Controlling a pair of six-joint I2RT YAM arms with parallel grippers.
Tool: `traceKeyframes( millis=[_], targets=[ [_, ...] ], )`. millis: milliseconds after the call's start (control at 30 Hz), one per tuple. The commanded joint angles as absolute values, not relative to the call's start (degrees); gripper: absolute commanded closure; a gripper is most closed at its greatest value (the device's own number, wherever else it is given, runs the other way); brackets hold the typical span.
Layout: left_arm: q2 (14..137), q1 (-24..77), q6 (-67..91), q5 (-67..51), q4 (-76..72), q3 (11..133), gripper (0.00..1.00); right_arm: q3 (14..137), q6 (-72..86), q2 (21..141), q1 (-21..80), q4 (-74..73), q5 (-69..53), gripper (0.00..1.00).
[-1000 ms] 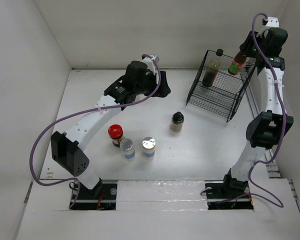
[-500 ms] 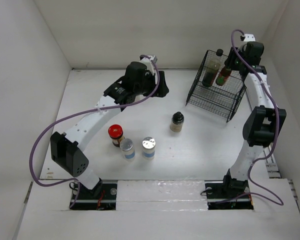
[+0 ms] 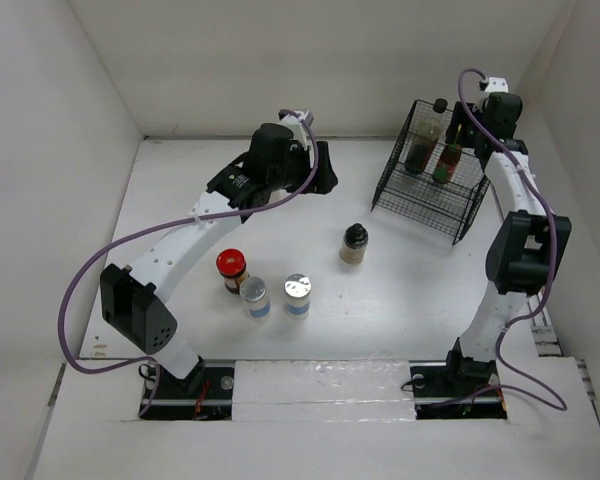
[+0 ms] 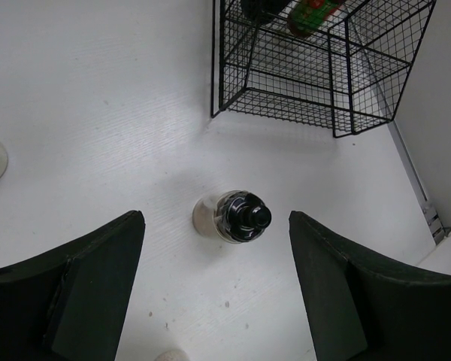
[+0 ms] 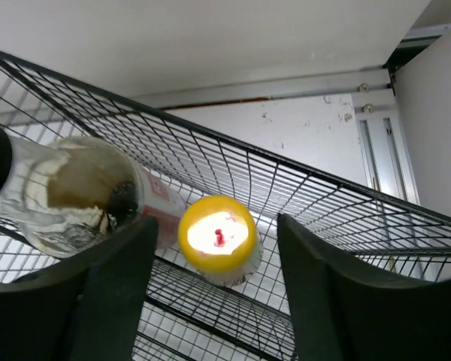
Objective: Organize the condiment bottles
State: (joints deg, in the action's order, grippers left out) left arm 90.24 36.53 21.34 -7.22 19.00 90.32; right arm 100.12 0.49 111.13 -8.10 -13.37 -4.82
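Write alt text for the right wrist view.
A yellow-capped bottle stands inside the black wire basket, seen from above and framed by the open right gripper. A dark sauce bottle sits beside it at left.

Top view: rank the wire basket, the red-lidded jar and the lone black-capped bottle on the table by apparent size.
1. The wire basket, by far the largest.
2. The red-lidded jar and the black-capped bottle look too alike to rank.

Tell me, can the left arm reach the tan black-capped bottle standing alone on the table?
Probably yes. The left gripper is open and points at the tan bottle, with nothing standing between them; the wire basket stands apart.
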Motion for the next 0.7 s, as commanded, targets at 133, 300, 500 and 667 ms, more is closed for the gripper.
traceKeyframes(
  millis=[133, 300, 500, 667],
  targets=[
    [85.61, 34.63, 21.71, -7.03, 15.74, 88.95, 0.26, 100.55, 0.44, 104.95, -7.47, -8.96, -4.66, 0.23],
    [83.94, 34.63, 21.09, -4.40, 15.73, 91.40, 0.35, 101.87, 0.97, 98.11, -4.85, -10.20, -5.19, 0.24],
    [82.88, 34.10, 21.09, -0.53, 17.40, 95.18, 0.41, 89.77, 2.64, 84.85, 4.55, -8.70, -5.80, 0.86],
    [82.18, 34.10, 25.21, 8.23, 19.51, 98.70, 0.42, 79.47, 1.24, 76.39, 16.24, -8.70, -11.15, 0.96]
  ],
)
